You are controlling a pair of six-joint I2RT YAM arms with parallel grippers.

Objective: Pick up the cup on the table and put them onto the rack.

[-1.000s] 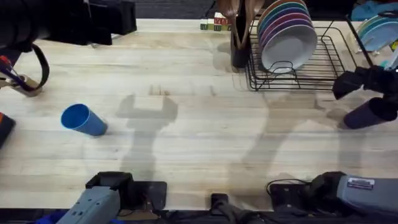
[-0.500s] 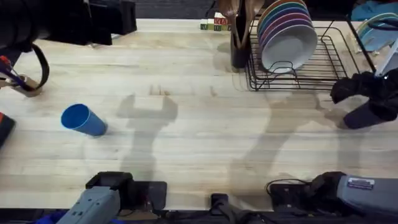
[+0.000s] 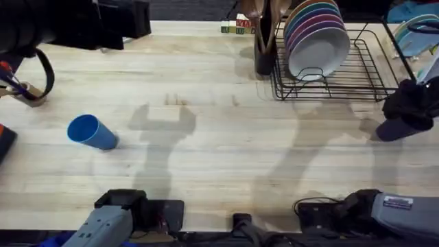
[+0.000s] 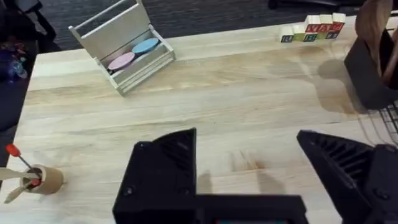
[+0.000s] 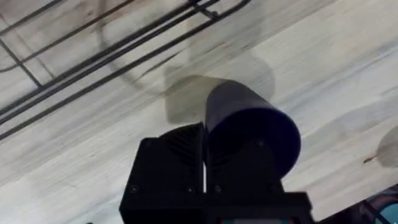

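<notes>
A bright blue cup (image 3: 92, 132) stands upright on the left of the table, with no gripper near it. A dark navy cup (image 3: 392, 129) stands just in front of the black wire rack (image 3: 357, 75), at the table's right edge. My right gripper (image 3: 409, 108) is down on it. In the right wrist view the navy cup (image 5: 249, 121) sits against the right gripper (image 5: 204, 163), whose fingers are pinched together on the cup's wall. My left gripper (image 4: 249, 171) hangs high over the far left of the table, open and empty.
The rack holds a row of coloured plates (image 3: 315, 34) and a dark utensil holder (image 3: 264, 41). A tan pen holder (image 4: 38, 179) and a grey tray organiser (image 4: 121, 53) stand at the far left. Letter blocks (image 4: 311, 31) line the back edge.
My right gripper has closed on the navy cup. The blue cup and the left arm have not moved.
</notes>
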